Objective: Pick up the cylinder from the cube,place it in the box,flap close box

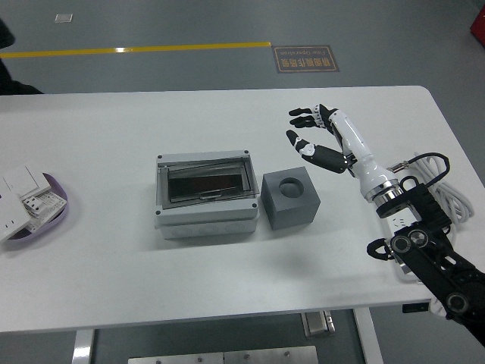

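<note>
head view. i see the white table (114, 273) spanning the frame, with its near edge at the bottom.

right hand (317, 138): it hangs above the table's right half, beyond and to the right of the cube. the fingers (301, 112) are spread and slightly bent, pointing toward the picture's left. it has hold of nothing. the white forearm runs back to a black arm (432, 262) that enters from the lower right corner.

left hand: i do not see it from this camera.

box (203, 194): a light grey enclosure near the table's centre. its dark, see-through flap (204, 182) lies down over the opening, inside the frame. i cannot make out the cylinder through the flap, and i cannot tell whether the flap is fully latched.

cube (290, 199): a dark grey block just beside the box's right wall, turned slightly out of line with it. a round socket (289, 183) in its top face stands open, with no cylinder in it.

other items: a purple tray (59, 212) at the left edge holds white switch parts (21, 193). a white power strip (398, 220), largely hidden behind the arm, lies at the right edge with its coiled cable (453, 199).

a dark sleeve (9, 80) shows at the top left corner, off the table.
</note>
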`<action>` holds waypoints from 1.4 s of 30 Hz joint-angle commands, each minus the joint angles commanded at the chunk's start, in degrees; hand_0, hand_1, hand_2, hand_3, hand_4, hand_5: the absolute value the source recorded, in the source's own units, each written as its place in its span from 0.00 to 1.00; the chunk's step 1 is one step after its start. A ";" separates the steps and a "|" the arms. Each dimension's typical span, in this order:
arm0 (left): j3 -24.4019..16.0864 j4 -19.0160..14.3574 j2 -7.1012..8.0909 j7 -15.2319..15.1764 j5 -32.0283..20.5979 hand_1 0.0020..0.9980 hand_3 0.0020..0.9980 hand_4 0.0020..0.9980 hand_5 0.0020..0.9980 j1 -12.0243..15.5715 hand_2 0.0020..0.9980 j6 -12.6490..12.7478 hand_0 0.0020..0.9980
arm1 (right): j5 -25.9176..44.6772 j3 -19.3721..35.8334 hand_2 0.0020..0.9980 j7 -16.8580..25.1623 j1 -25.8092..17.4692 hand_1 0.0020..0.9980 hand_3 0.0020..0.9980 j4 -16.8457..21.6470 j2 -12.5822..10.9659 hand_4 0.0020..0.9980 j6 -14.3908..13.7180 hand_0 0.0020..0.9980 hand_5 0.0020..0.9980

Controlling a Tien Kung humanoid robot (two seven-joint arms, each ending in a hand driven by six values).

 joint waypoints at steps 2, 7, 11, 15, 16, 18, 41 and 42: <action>-0.05 0.00 0.27 0.04 0.06 0.61 0.62 0.62 0.17 0.15 0.60 0.01 0.59 | 0.79 0.68 0.62 0.56 -0.72 0.63 0.65 -0.41 0.62 0.69 -0.09 0.73 0.30; 0.10 0.00 0.65 0.08 -0.01 0.61 0.62 0.62 0.17 0.47 0.60 -0.03 0.59 | 1.89 2.25 0.62 1.16 -1.87 0.63 0.65 -1.17 1.52 0.71 -0.36 0.73 0.28; 0.18 0.00 0.73 -0.06 -0.50 0.61 0.62 0.62 0.17 0.89 0.60 0.07 0.59 | 3.36 4.22 0.62 1.61 -2.79 0.62 0.65 -1.21 1.79 0.71 -0.48 0.74 0.28; 0.36 0.00 0.84 -0.04 -1.49 0.61 0.62 0.62 0.17 1.28 0.60 0.27 0.59 | 6.86 5.81 0.62 2.64 -3.99 0.62 0.65 -1.58 2.46 0.71 -0.32 0.74 0.28; 0.42 0.00 0.92 0.05 -1.86 0.61 0.62 0.62 0.17 1.43 0.60 0.35 0.59 | 7.77 5.97 0.61 2.87 -4.35 0.62 0.65 -1.73 2.65 0.71 -0.22 0.73 0.28; 0.72 0.00 1.14 0.12 -2.89 0.61 0.62 0.62 0.17 1.79 0.60 0.56 0.59 | 8.70 6.16 0.61 2.96 -4.95 0.62 0.65 -2.02 3.03 0.71 0.03 0.73 0.28; 1.76 0.00 1.70 -2.20 -8.59 0.61 0.62 0.63 0.17 0.41 0.61 1.38 0.59 | 10.62 9.89 0.62 2.92 -4.90 0.63 0.65 -2.96 3.29 0.75 0.51 0.71 0.26; 1.68 0.00 1.64 -2.22 -8.58 0.61 0.62 0.63 0.17 0.31 0.61 1.38 0.59 | 10.57 10.02 0.62 2.88 -4.83 0.63 0.65 -2.96 3.27 0.75 0.49 0.71 0.26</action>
